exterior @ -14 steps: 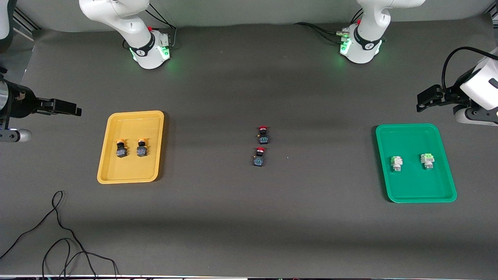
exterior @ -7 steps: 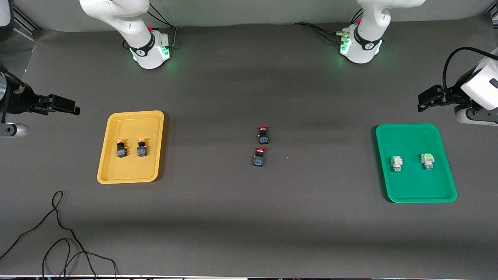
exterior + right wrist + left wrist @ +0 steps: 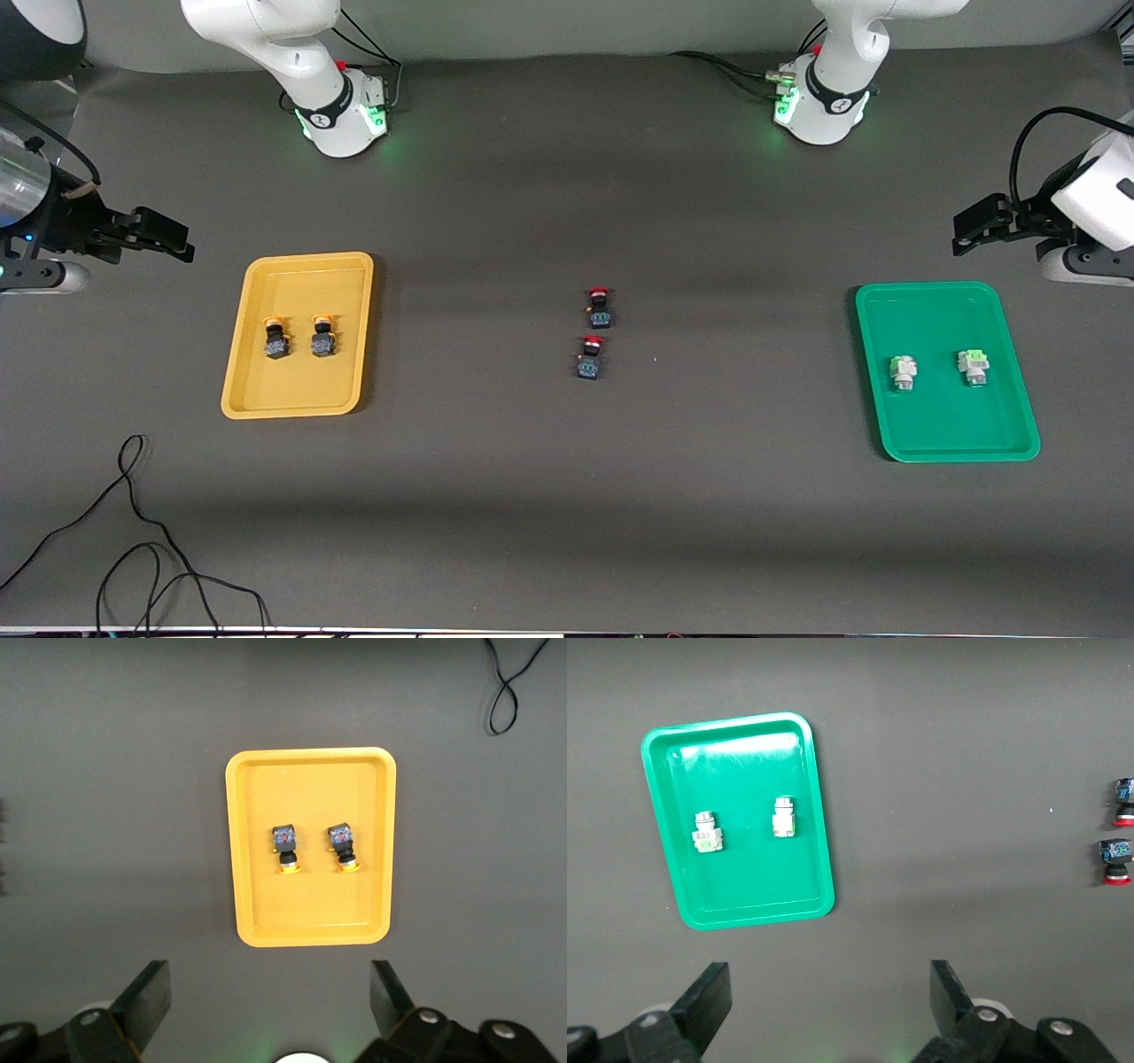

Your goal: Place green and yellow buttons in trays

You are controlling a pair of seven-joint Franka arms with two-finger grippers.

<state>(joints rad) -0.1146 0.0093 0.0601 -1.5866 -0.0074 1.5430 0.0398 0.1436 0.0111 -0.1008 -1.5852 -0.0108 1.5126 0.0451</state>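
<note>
Front view: high, across the table (image 3: pixel 567 532), facing both arm bases, taking in the whole surface. Left wrist view: looks straight down from well above the green tray (image 3: pixel 673 859); right wrist view likewise above the yellow tray (image 3: pixel 244 904). Each tray also appears in the front view.

Two buttons (image 3: pixel 299 337) in each tray (image 3: pixel 257 399), two switches (image 3: pixel 594 332) between.

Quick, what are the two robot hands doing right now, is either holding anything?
Left gripper: open, holding nothing, up above the table near the green tray.
Right gripper: open, holding nothing, up near the yellow tray.
</note>
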